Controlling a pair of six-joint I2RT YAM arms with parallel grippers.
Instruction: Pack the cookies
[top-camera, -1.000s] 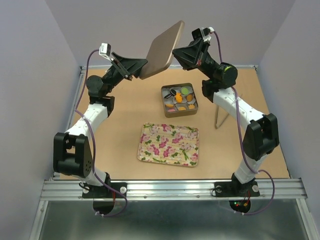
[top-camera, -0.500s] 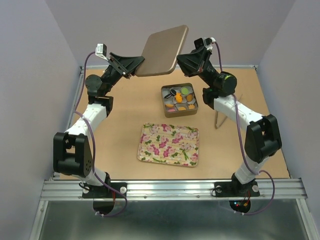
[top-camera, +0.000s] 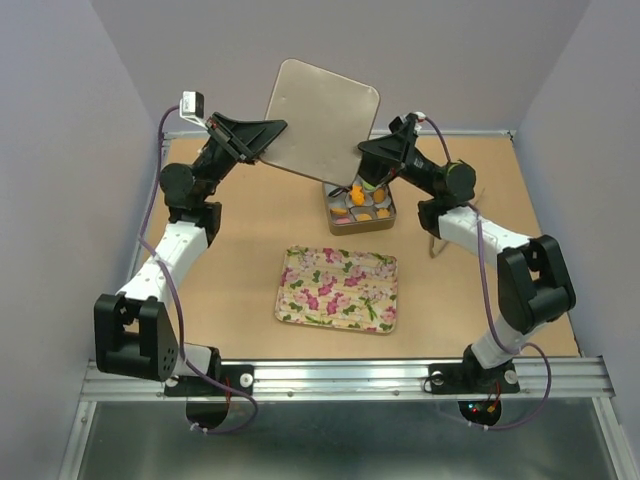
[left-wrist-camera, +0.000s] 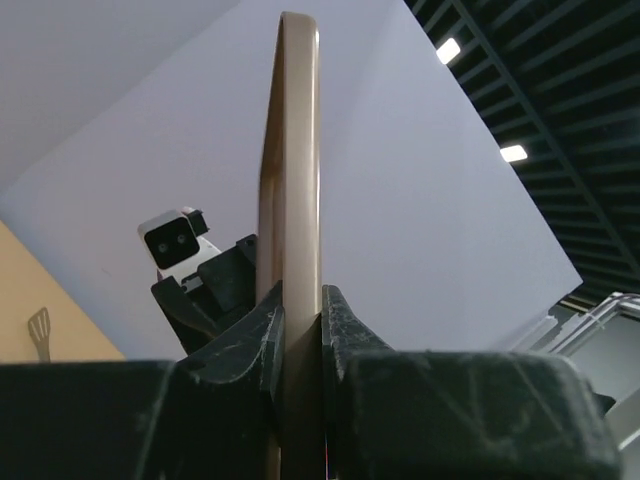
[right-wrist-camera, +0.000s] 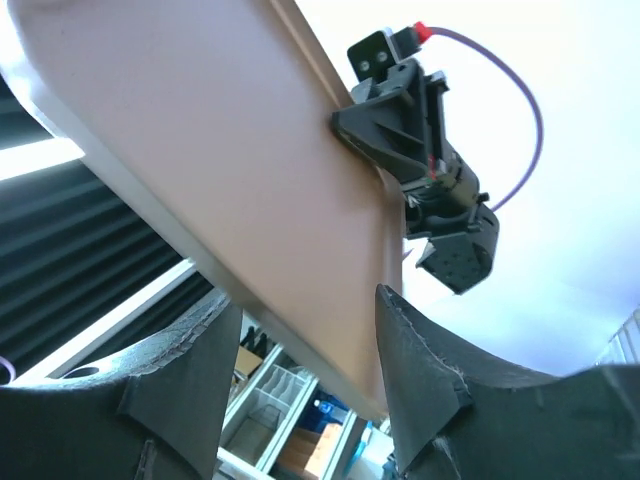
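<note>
Flanking tan table (top-camera: 245, 255), perhaps cork, lilac walls (top-camera: 60, 150)

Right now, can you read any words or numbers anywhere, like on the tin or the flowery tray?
None can be read.
The lid, the tin and the floral tray show no words; the tray has only printed flowers.
The cookies are too small to tell.

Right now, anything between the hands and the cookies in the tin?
Yes, the lid. The left hand clamps its edge and the right hand is at its lower right corner. It hangs tilted over the far part of the tin, above the cookies. Nothing else visible is in the way.
</note>
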